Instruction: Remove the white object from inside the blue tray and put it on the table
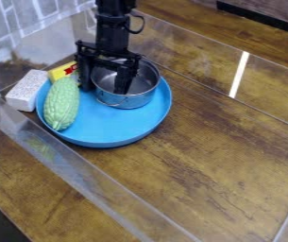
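A: Tool (106, 77) status?
B: Dark fingers down over the blue tray's far side, at the steel bowl. Dark on dark; can't tell if it's open, closed or gripping.
A: Layout, big to small?
B: Counter (222, 142) under everything, wide stretch right of the blue tray (114, 133). Steel bowl (141, 91) in the tray's far half. Green vegetable-like thing (61, 104) along the tray's left side. White block (27, 90) at the tray's left rim, looks outside. Yellow-red piece (63, 71) at the tray's far-left edge.
A: So where's the target?
B: No white object clearly visible inside the tray. Could be hidden under the tool; can't confirm. Don't default to the rim block.
A: How to run it?
B: I read it as the pick. Confirm the grip before lifting. Go straight up till clear of bowl and tray rim, then right. Swinging early could drag the bowl. Lower to contact right of the tray, then release.
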Tool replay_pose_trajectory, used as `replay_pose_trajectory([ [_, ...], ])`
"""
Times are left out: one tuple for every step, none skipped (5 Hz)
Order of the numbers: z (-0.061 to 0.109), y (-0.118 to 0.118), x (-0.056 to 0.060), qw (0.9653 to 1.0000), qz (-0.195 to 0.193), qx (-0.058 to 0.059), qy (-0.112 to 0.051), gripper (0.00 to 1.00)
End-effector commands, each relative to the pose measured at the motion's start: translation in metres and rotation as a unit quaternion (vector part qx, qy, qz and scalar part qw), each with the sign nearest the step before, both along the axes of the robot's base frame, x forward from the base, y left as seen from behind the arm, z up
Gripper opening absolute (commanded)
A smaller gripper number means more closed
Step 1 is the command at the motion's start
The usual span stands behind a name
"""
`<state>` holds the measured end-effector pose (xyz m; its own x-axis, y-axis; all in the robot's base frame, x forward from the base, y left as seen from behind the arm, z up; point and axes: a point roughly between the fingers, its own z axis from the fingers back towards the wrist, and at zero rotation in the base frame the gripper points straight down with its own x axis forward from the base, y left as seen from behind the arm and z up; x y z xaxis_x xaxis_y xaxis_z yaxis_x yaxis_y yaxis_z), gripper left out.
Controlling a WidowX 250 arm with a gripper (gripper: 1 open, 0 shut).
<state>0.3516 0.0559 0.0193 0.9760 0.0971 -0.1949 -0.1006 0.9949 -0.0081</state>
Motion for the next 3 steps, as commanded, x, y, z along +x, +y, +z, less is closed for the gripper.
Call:
replay_pose_trajectory([
  [-0.0051, -0.0145, 0.0063, 0.9998, -0.016, 0.005, -0.007, 1.00],
  [-0.0058, -0.0169, 0.0072, 0.9998, -0.018, 0.008, -0.006, 1.00],
  [-0.0065, -0.0195, 0.0082, 0.9998, -0.019, 0.010, -0.005, 1.00],
])
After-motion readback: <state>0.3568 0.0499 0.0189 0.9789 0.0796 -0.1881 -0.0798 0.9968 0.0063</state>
